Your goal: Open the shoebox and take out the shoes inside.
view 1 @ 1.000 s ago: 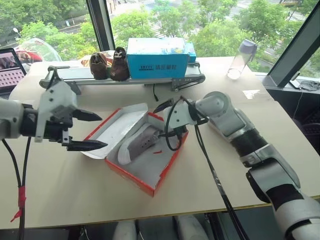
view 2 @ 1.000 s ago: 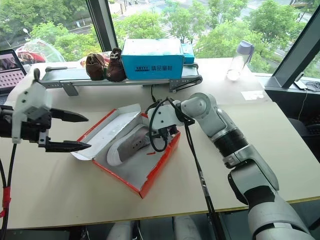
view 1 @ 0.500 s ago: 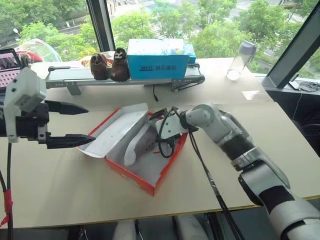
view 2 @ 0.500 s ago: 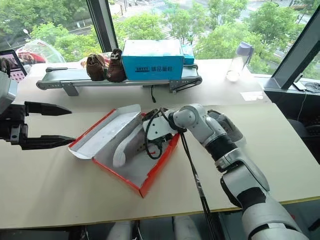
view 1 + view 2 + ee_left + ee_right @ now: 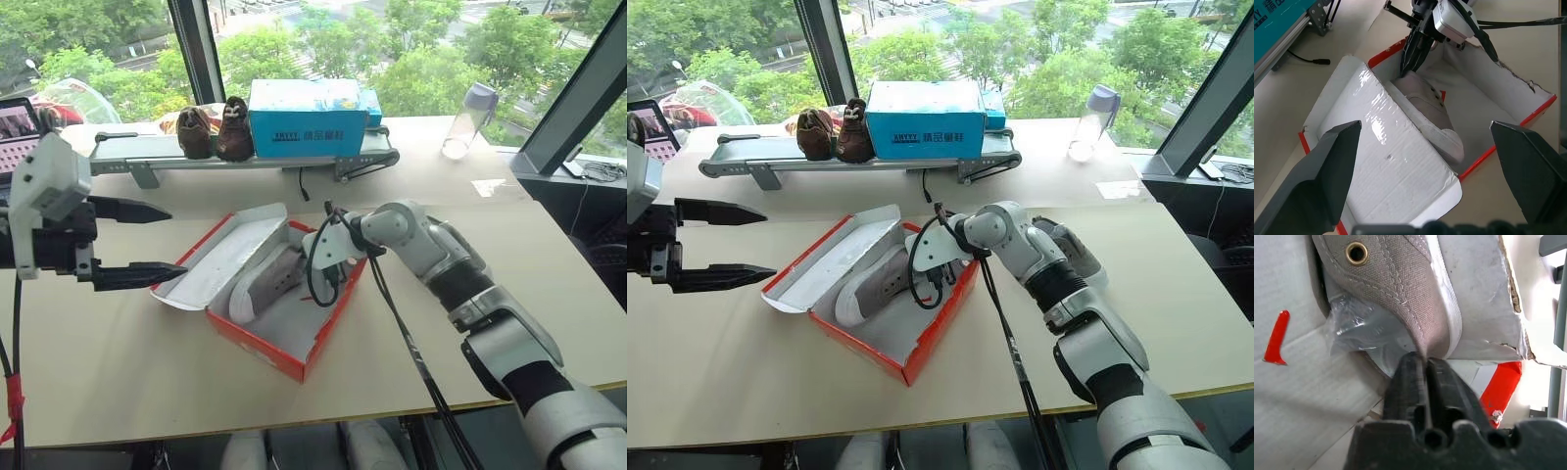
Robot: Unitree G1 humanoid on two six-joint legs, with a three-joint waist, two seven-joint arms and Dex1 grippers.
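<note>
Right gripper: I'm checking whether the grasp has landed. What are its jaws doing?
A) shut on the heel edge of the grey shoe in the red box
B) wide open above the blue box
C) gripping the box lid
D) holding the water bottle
A: the right gripper has its jaws pinched together on the shoe's heel rim inside the shoebox.

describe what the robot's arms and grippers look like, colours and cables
The right arm is silver-grey with black joint bands and a loose black cable looped alongside it. The left gripper has a white block housing and two long tapered black fingers. The right gripper has a white housing too.
</note>
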